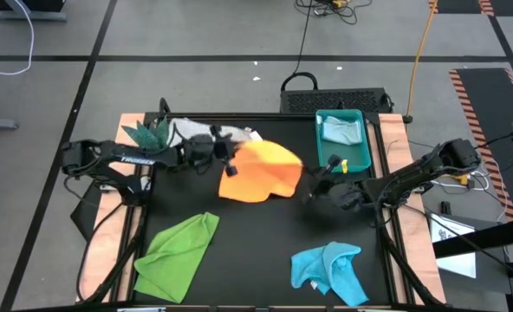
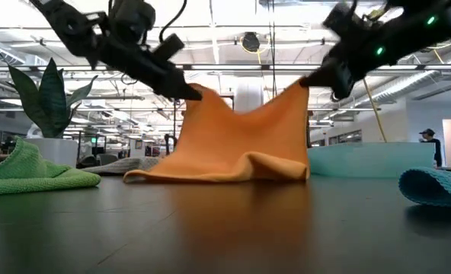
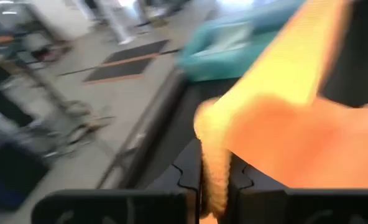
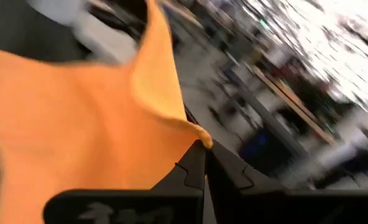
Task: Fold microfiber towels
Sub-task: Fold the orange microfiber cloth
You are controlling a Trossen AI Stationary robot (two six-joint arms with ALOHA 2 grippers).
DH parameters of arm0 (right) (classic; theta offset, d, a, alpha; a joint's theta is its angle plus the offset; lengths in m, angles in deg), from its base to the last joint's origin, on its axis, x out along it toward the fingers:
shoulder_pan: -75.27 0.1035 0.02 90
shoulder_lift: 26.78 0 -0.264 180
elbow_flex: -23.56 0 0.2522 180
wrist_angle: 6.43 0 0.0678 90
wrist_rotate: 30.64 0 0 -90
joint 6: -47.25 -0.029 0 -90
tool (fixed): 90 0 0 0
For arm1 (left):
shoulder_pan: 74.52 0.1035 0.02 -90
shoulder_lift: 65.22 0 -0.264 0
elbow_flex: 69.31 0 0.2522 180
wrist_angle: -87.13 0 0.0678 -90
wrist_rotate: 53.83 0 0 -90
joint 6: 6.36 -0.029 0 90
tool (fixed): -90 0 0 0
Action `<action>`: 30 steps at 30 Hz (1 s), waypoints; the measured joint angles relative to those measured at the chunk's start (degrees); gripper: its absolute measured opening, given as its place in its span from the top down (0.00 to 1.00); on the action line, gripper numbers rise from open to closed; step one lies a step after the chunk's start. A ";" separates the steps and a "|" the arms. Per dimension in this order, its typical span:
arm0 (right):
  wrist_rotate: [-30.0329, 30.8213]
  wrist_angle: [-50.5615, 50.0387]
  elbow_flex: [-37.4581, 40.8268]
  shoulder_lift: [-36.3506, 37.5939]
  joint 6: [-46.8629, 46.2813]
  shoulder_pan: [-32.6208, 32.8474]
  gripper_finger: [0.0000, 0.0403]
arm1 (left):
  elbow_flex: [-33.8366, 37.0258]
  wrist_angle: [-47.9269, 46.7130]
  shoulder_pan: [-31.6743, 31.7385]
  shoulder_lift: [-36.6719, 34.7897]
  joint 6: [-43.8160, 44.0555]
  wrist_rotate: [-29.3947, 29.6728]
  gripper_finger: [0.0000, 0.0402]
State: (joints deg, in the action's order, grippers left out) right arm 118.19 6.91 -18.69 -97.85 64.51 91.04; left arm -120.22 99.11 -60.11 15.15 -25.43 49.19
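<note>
Lifting now: orange towel (image 1: 261, 172) raised by two corners near the middle of the dark surface (image 1: 239, 260), lower edge draped and bunched on it in the low view.
Left gripper (image 1: 230, 163): at the towel's left corner, fingers (image 3: 184, 180) closed on the cloth edge, seen pinched between them in the left wrist view.
Right gripper (image 1: 319, 184): at the towel's right corner, fingers (image 4: 193, 165) closed on a small tip of orange cloth.
Cloth shape: sagging in a dip between the two held corners, not taut.
Step in hand, as judged: spreading the towel out to lay it flat.
Doing it well: keeping both corners level and moving together, drawing the grippers slightly apart to flatten the sag, laying the towel out flat with the held edge away from its opposite edge before letting go.
Risk: right hold looks shallow, so a slip seems possible.
Other towels: lime green towel (image 1: 180, 251) front left, crumpled; turquoise towel (image 1: 330, 270) front right, crumpled; white-grey towel (image 1: 209, 132) behind the left gripper; pale blue towel (image 1: 343, 130) inside the teal tray (image 1: 362, 160) at the back right.
Plant (image 1: 146, 134): back left corner.
</note>
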 joint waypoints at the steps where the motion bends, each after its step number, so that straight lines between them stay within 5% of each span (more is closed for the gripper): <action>1: -2.57 0.74 0.00 0.84 1.41 0.90 1.00 | 0.00 -0.76 -2.07 -0.68 0.45 -0.13 0.94; 10: -44.86 5.42 0.00 11.36 -9.22 8.39 1.00 | -2.16 -9.49 -22.56 -15.73 11.56 -1.29 0.94; 13: -52.95 14.90 0.00 13.64 -14.05 10.21 1.00 | -3.37 -9.01 -27.38 -20.88 17.04 -4.62 0.94; 18: -45.50 21.69 -0.04 17.42 -16.17 11.46 1.00 | -3.96 -9.90 -30.60 -26.96 16.88 -3.08 0.94; 23: -20.45 6.75 -0.02 20.53 -13.67 9.03 1.00 | -3.93 -18.31 -27.49 -27.07 15.26 10.61 0.94; 26: -10.34 -4.38 0.00 20.44 -17.78 6.08 1.00 | -3.53 -21.64 -23.60 -23.52 16.51 16.20 0.94; 30: -10.34 -13.19 0.04 18.10 -22.97 1.92 1.00 | -2.27 -21.57 -19.03 -17.35 18.08 17.11 0.94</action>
State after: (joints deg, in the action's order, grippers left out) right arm 107.85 -6.29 -18.65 -79.75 41.53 92.96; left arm -122.49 77.54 -79.15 -2.20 -7.34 66.30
